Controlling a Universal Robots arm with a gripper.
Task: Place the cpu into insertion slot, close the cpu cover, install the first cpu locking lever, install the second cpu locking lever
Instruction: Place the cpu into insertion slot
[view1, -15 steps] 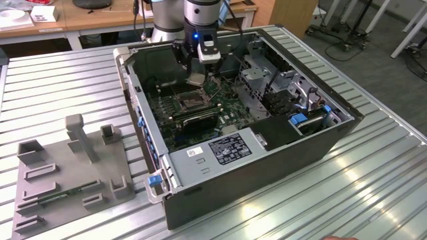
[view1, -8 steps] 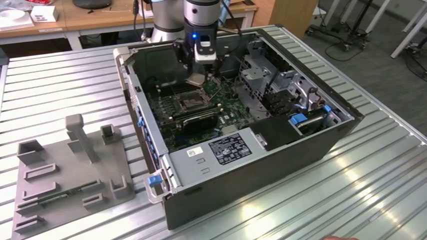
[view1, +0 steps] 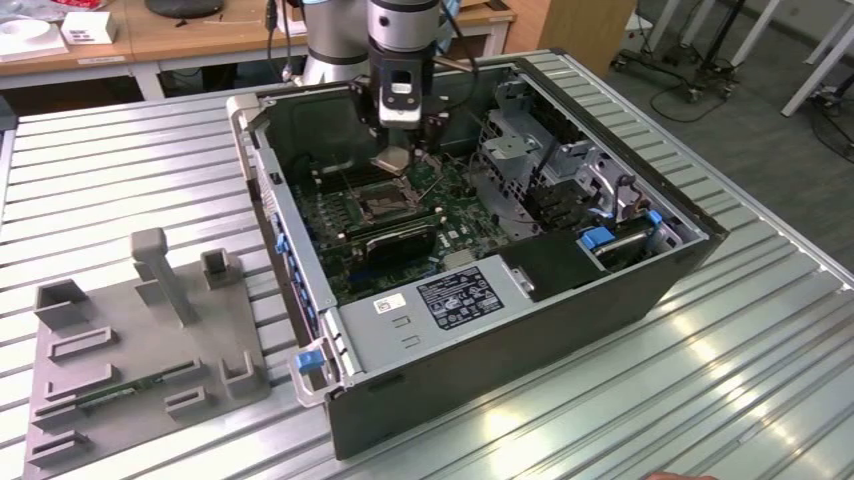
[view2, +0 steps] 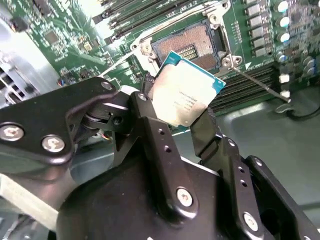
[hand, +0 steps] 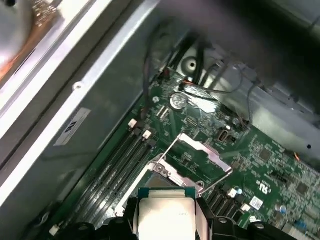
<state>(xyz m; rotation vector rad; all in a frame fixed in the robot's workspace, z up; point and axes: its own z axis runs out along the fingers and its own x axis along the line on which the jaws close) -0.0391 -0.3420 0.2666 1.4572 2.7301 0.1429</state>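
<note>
on the exterior view's left: gray fixture tray (view1: 134, 350) is lying on the ribbed table (view1: 694, 380).
case: open computer case (view1: 441, 385) is sitting just beside the tray.
gripper: gripper (view1: 398, 150) is hovering inside the case, fingers (view2: 160, 135) pinching the cpu (view2: 187, 92) by its edges.
cpu: hanging tilted above the bare socket (view2: 187, 42), not touching it.
cpu cover: cpu cover (hand: 205, 148) is seemingly standing open beside the socket.

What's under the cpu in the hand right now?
In the second wrist view, the hand grips the silver-topped square cpu over the open black insertion slot, gold contact grid bare. The chip hides the slot's nearer corner.
</note>
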